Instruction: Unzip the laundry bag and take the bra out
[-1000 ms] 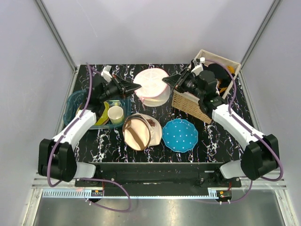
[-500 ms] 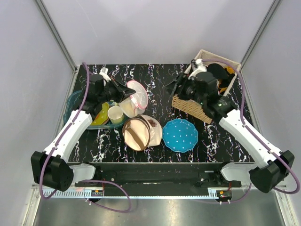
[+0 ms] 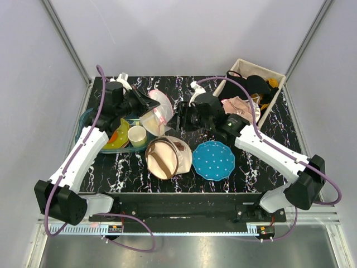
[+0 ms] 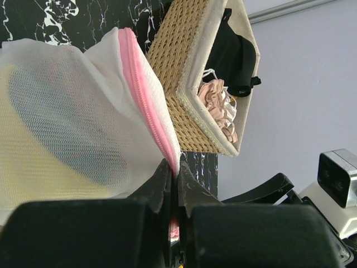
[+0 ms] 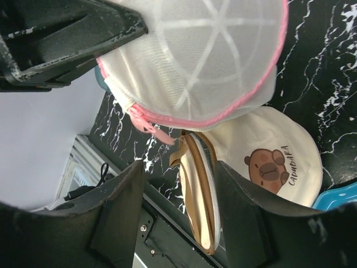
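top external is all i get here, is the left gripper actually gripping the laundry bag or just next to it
observer: left wrist shows the left gripper shut on the laundry bag, right on its pink rim.
operator: ok, anything there for the right one to grab
observer: right wrist shows a pink tab hanging off that rim. The right gripper is open and not touching it.

Laundry bag (image 4: 72, 111) contents unclear (mesh-blurred).
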`<state>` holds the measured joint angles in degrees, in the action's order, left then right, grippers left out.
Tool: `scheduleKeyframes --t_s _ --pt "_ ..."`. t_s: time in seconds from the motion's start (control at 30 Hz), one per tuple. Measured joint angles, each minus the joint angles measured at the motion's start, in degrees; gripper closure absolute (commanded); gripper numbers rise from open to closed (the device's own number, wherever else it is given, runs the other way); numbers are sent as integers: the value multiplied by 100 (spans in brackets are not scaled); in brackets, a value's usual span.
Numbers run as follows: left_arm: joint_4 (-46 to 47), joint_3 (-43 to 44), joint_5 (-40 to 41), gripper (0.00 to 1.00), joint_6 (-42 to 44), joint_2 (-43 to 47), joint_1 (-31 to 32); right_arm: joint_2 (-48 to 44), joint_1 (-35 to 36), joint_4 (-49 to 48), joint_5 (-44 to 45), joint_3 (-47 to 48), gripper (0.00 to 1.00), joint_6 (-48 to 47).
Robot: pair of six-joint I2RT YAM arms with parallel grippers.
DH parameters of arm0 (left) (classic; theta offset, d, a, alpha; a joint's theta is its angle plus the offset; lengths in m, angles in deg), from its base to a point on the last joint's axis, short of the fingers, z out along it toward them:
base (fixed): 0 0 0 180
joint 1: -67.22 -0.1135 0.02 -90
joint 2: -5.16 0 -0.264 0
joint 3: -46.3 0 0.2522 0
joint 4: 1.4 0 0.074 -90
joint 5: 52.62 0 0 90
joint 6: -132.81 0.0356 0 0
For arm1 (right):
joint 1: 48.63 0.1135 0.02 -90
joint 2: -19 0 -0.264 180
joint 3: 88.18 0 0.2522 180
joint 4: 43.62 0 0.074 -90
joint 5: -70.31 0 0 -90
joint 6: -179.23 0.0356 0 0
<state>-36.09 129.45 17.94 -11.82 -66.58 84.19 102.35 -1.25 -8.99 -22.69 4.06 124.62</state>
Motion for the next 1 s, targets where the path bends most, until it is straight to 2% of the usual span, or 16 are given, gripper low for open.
scheduleKeyframes --t_s 0.6,1.0 --pt "-46 155 -98 100 232 -39 68 273 -278 -1410 -1458 -345 36 933" --pt "-44 195 -223 100 236 -33 68 319 -337 -2122 -1884 -656 39 1412"
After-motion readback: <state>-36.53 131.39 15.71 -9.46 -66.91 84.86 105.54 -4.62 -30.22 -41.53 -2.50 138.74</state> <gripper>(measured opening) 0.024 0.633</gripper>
